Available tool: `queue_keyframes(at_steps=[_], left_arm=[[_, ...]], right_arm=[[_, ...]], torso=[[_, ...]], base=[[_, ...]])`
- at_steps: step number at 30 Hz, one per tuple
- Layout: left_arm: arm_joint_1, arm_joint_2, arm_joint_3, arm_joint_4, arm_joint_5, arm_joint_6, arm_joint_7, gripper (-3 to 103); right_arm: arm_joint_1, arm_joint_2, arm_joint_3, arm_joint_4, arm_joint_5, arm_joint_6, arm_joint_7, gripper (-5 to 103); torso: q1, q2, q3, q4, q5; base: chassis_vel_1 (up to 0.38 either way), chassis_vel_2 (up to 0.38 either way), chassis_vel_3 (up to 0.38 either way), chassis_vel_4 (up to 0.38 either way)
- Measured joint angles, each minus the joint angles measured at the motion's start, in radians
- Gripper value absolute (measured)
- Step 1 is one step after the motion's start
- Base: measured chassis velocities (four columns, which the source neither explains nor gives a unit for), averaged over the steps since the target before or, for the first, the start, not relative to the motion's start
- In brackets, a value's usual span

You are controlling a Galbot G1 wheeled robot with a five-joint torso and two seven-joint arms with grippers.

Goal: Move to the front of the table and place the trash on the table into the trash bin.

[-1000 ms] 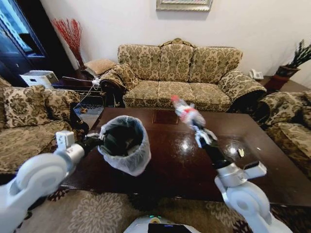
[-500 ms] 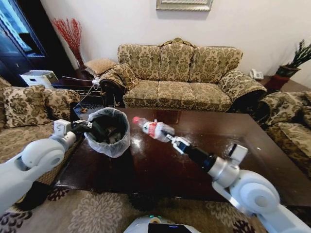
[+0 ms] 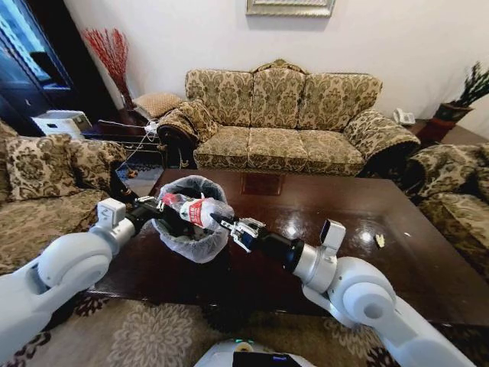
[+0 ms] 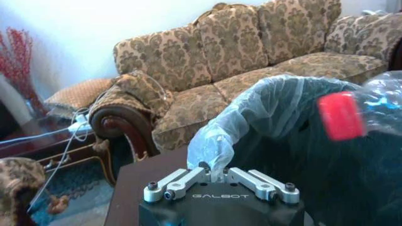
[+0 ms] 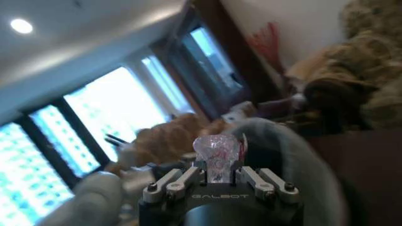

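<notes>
Over the bag-lined trash bin [image 3: 192, 224], the right claw [image 3: 226, 226] is gripping a crushed plastic bottle [image 3: 191, 209] by its base; light, springy, slippery; the left claw [image 3: 150, 206] is pinching the bin's rim.

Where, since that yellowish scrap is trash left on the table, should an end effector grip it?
Probably across its middle, coming straight down from above: the scrap is small and lies flat on the bare table, so no side offers a hold. The right end effector is shut on the bottle over the trash bin.
</notes>
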Motion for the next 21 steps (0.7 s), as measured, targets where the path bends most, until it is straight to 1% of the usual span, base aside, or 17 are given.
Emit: queue_keyframes(at_steps=[4, 5, 10, 11, 12, 13, 15, 16, 17, 19, 20, 21], left_arm=[[0.001, -0.007, 0.0, 0.006, 0.003, 0.0, -0.001, 1], [-0.001, -0.009, 0.003, 0.007, 0.003, -0.001, -0.001, 1], [-0.004, -0.01, 0.009, -0.006, -0.003, -0.001, 0.001, 1], [-0.004, -0.01, 0.009, -0.012, -0.006, -0.001, 0.002, 1], [-0.003, -0.012, 0.008, -0.026, -0.021, 0.0, 0.001, 1], [-0.003, -0.012, 0.008, -0.026, -0.021, 0.0, 0.001, 1], [0.002, -0.017, 0.001, -0.047, -0.044, 0.013, -0.003, 1], [0.007, -0.02, -0.004, -0.063, -0.058, 0.02, -0.005, 1], [0.007, -0.02, -0.004, -0.063, -0.058, 0.02, -0.005, 1], [0.015, -0.023, -0.007, -0.081, -0.071, 0.023, -0.006, 1], [0.017, -0.025, -0.007, -0.087, -0.074, 0.024, -0.007, 1], [0.019, -0.027, -0.008, -0.094, -0.076, 0.026, -0.007, 1]], right_arm=[[-0.038, -0.023, 0.028, 0.0, -0.013, -0.014, 0.014, 16], [-0.044, -0.027, 0.027, 0.0, -0.015, -0.022, 0.033, 16], [-0.028, -0.013, 0.002, 0.0, -0.018, -0.027, 0.054, 16], [-0.022, -0.003, -0.009, 0.0, -0.023, -0.023, 0.06, 13], [-0.018, 0.017, -0.022, 0.0, -0.035, -0.011, 0.051, 16], [-0.018, 0.017, -0.022, 0.0, -0.035, -0.011, 0.051, 16], [-0.021, 0.048, -0.037, 0.0, -0.062, 0.008, 0.015, 27], [-0.024, 0.074, -0.056, -0.007, -0.111, 0.021, -0.003, 32], [-0.024, 0.074, -0.056, -0.007, -0.111, 0.021, -0.003, 32], [-0.021, 0.101, -0.087, -0.03, -0.176, 0.038, -0.011, 43], [-0.017, 0.108, -0.096, -0.037, -0.193, 0.041, -0.011, 43], [-0.008, 0.119, -0.108, -0.048, -0.215, 0.043, -0.004, 48]], torso=[[0.0, 0.0, 0.0, -0.0002, 0.0002], [0.0, 0.0, 0.0, -0.0001, 0.0003], [0.0, 0.0, 0.0, -0.0001, 0.0], [0.0, 0.0, 0.0, 0.0, 0.0001], [0.0, 0.0, 0.0, 0.0001, 0.0001], [0.0, 0.0, 0.0, 0.0001, 0.0001], [0.0, 0.0, 0.0, 0.0, 0.0001], [0.0, 0.0, 0.0, -0.0001, 0.0003], [0.0, 0.0, 0.0, -0.0001, 0.0003], [0.0, 0.0, 0.0, -0.0001, 0.0003], [0.0, 0.0, 0.0, -0.0001, 0.0002], [0.0, 0.0, 0.0, 0.0, 0.0002]], base=[[0.0, 0.0, 0.0, 0.0], [0.0, 0.0, 0.0, 0.0], [0.0, 0.0, 0.0, 0.0], [0.0, 0.0, 0.0, 0.0], [0.0, 0.0, 0.0, 0.0], [0.0, 0.0, 0.0, 0.0], [0.0, 0.0, 0.0, 0.0], [0.0, 0.0, 0.0, 0.0], [0.0, 0.0, 0.0, 0.0], [0.0, 0.0, 0.0, 0.0], [0.0, 0.0, 0.0, 0.0], [0.0, 0.0, 0.0, 0.0]])
